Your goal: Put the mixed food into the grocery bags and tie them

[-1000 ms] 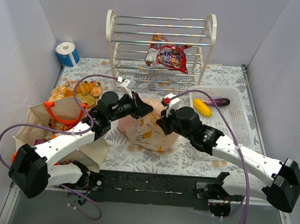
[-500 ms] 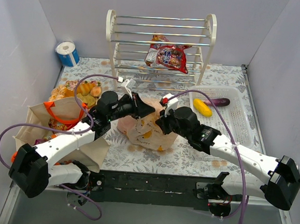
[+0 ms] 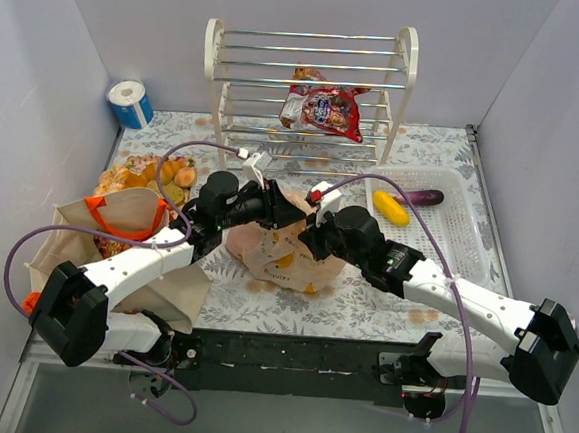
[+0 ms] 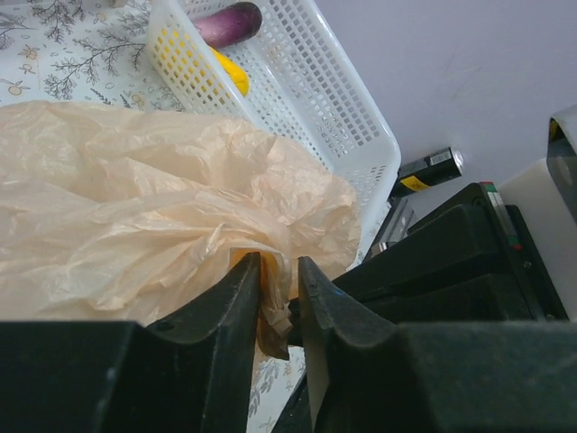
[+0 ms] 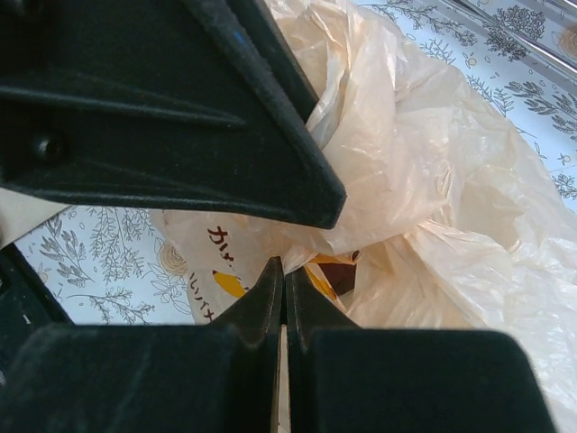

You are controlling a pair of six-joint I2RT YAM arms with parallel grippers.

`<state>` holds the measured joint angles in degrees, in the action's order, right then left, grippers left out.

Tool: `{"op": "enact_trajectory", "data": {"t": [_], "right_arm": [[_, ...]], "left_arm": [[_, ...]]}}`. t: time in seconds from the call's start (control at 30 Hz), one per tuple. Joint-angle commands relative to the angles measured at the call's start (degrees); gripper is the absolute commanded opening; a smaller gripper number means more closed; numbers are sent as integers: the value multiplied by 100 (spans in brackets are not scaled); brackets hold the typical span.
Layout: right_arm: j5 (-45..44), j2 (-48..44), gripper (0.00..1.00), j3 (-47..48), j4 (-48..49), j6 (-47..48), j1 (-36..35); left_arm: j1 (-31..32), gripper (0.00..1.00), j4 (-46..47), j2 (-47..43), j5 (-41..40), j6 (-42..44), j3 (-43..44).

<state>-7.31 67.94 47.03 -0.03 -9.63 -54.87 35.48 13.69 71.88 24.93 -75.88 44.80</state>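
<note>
The peach-orange plastic bag (image 3: pixel 289 252) sits mid-table with packets and yellow fruit showing through it. My left gripper (image 3: pixel 292 213) is closing on a twisted strip of the bag's plastic (image 4: pixel 270 298) at its top. My right gripper (image 3: pixel 306 240) is shut on another fold of the same bag (image 5: pixel 424 180), jaws pressed together, right next to the left gripper. The beige canvas tote (image 3: pixel 77 235) with orange handles (image 3: pixel 118 225) stands at the left, packets inside. A red snack packet (image 3: pixel 323 109) lies on the rack.
A white wire rack (image 3: pixel 310 83) stands at the back. A white lattice basket (image 3: pixel 439 223) at the right holds a purple eggplant (image 3: pixel 419 198) and a yellow fruit (image 3: pixel 390 207). Pastries (image 3: pixel 147 175) lie at the left; a blue-white roll (image 3: pixel 130 104) stands back left.
Both grippers have closed in on each other over the top of the plastic bag; the left one moved right, the right one slightly left. The right one keeps its hold on the plastic; the left one is closing on it.
</note>
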Motion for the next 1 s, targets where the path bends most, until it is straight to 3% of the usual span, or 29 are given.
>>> {"op": "enact_trajectory", "data": {"t": [0.0, 0.07, 0.23, 0.27, 0.37, 0.47, 0.6, 0.8, 0.97], "right_arm": [[54, 0, 1, 61, 258, 128, -24], [37, -18, 1, 52, 249, 137, -24], [150, -255, 1, 184, 12, 224, -24], [229, -307, 19, 332, -188, 312, -24], [625, -615, 53, 631, -480, 400, -24], [634, -931, 76, 834, -647, 435, 46], [922, -1011, 82, 949, -709, 672, 467], [1749, -844, 82, 923, -445, 840, 1004], [2539, -476, 75, 835, -252, 770, 1066]], "left_arm": [[-15, 18, 54, 90, 179, 108, 266], [-15, 0, 81, 169, 336, 213, 284], [-15, 0, 317, -58, 399, 661, 171], [-15, 0, 396, -112, 399, 749, 144], [-15, 0, 634, -297, 434, 1057, -6], [-15, 0, 827, -376, 548, 1242, -137], [-15, 0, 1205, -482, 645, 1312, -322], [-15, 0, 1320, -578, 645, 1374, -384], [-15, 0, 1381, -561, 680, 1383, -436]]}}
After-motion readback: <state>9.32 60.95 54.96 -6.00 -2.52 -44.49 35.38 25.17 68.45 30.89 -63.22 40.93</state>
